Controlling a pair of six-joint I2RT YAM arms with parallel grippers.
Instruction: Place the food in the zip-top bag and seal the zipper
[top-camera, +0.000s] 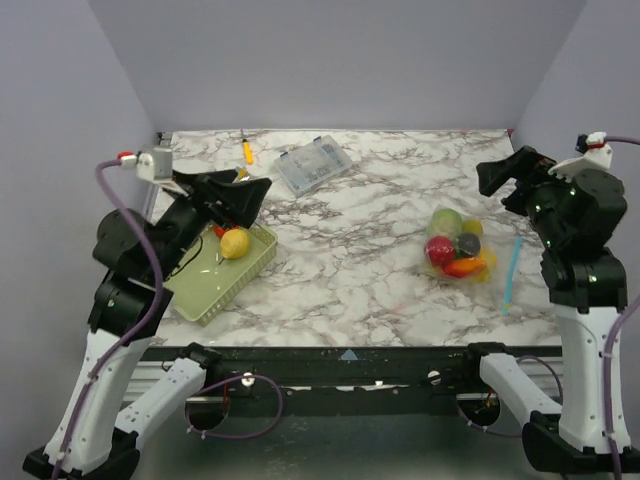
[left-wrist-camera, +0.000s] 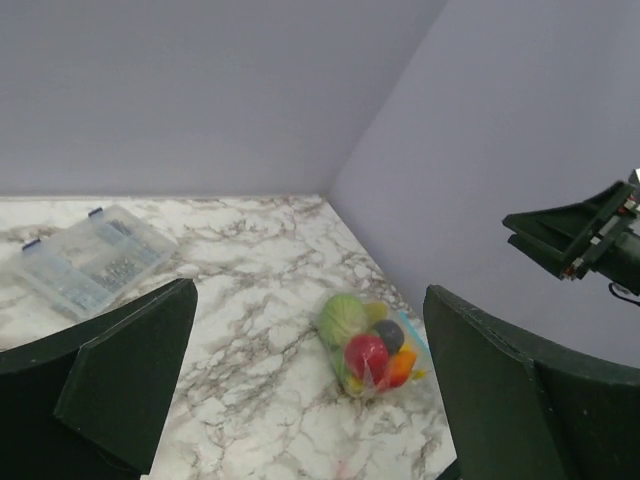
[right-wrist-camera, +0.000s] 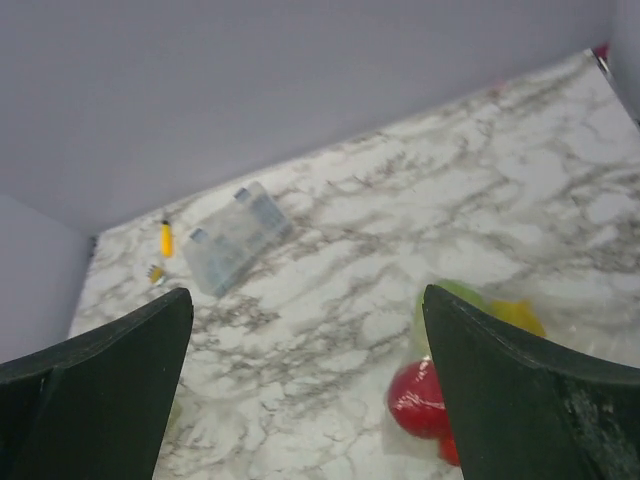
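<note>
The zip-top bag (top-camera: 460, 248) lies on the right of the marble table and holds several toy foods: green, yellow, red, dark purple and orange. Its light blue zipper (top-camera: 511, 272) runs along the right edge. The bag also shows in the left wrist view (left-wrist-camera: 368, 345) and the right wrist view (right-wrist-camera: 420, 398). A yellow lemon (top-camera: 234, 243) and a red piece (top-camera: 218, 231) lie in a green basket (top-camera: 205, 290) at the left. My left gripper (top-camera: 255, 203) is open and empty above the basket. My right gripper (top-camera: 493, 185) is open and empty, raised beyond and to the right of the bag.
A rigid clear compartment box (top-camera: 313, 166) and a small yellow-handled tool (top-camera: 247, 152) lie at the back of the table. Grey walls close in the back and both sides.
</note>
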